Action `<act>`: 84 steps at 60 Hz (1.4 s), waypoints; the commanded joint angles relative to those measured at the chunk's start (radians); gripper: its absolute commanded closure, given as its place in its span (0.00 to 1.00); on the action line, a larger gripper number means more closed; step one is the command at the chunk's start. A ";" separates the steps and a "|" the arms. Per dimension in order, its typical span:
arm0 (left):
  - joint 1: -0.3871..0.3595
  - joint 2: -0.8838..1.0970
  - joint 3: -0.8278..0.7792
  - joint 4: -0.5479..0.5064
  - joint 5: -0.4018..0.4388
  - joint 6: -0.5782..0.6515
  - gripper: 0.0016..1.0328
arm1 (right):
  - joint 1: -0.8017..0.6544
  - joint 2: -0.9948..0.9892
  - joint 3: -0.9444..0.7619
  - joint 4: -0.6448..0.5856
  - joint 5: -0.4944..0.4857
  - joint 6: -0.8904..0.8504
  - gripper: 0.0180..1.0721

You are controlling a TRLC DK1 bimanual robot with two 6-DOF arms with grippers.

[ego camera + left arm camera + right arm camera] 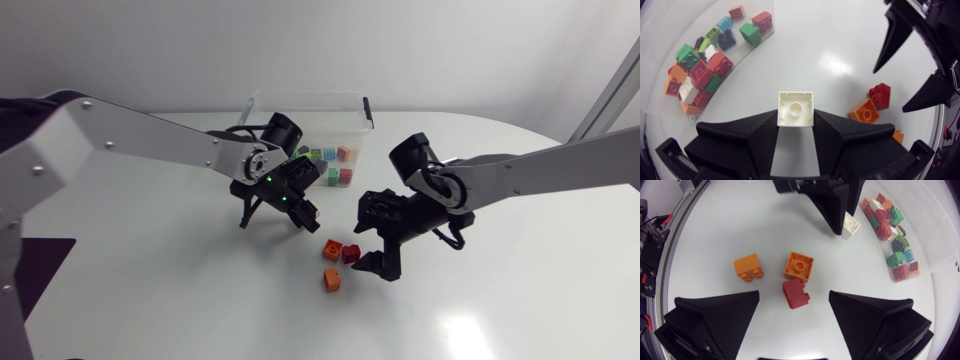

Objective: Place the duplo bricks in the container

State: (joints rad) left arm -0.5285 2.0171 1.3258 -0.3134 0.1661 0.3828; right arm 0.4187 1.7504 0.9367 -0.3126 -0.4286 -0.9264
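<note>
Left wrist view — left tool point(795, 121) clamps white brick point(795, 109); right tool point(794, 294) wide — red brick point(796, 295) apparently beneath, untouched.

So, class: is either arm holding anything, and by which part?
The left gripper pinches a white square plastic brick by two opposite side walls; the right gripper, open, holds nothing.

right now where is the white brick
The white brick is gripped between the left gripper fingers, near the table's middle, between the container of bricks and the loose red brick and two orange bricks by the right gripper.
</note>
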 commanded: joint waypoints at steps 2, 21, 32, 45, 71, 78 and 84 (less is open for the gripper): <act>0.016 -0.139 -0.071 -0.001 -0.004 0.022 0.69 | 0.014 0.086 0.074 -0.033 0.007 -0.051 0.05; 0.071 -0.382 -0.146 0.004 -0.007 0.024 0.69 | 0.037 0.189 0.146 -0.114 0.008 -0.123 0.47; 0.110 -0.419 -0.109 0.031 -0.007 0.007 0.69 | 0.023 0.184 0.148 -0.152 0.008 -0.135 0.78; 0.150 -0.391 -0.033 0.117 -0.005 -0.065 0.69 | -0.012 0.124 0.152 -0.227 0.004 -0.134 0.79; 0.193 -0.121 0.234 0.192 -0.066 -0.160 0.60 | -0.023 -0.152 0.169 -0.324 -0.038 -0.042 0.79; 0.194 -0.069 0.288 0.194 -0.106 -0.162 0.21 | -0.029 -0.158 0.235 -0.338 -0.048 0.003 0.79; 0.199 -0.061 0.296 0.197 -0.116 -0.162 0.05 | -0.035 -0.154 0.295 -0.335 -0.052 0.046 0.79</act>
State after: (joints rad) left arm -0.3405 1.9343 1.5837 -0.1287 0.0616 0.2420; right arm 0.3958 1.6039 1.1793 -0.6331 -0.4713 -0.9226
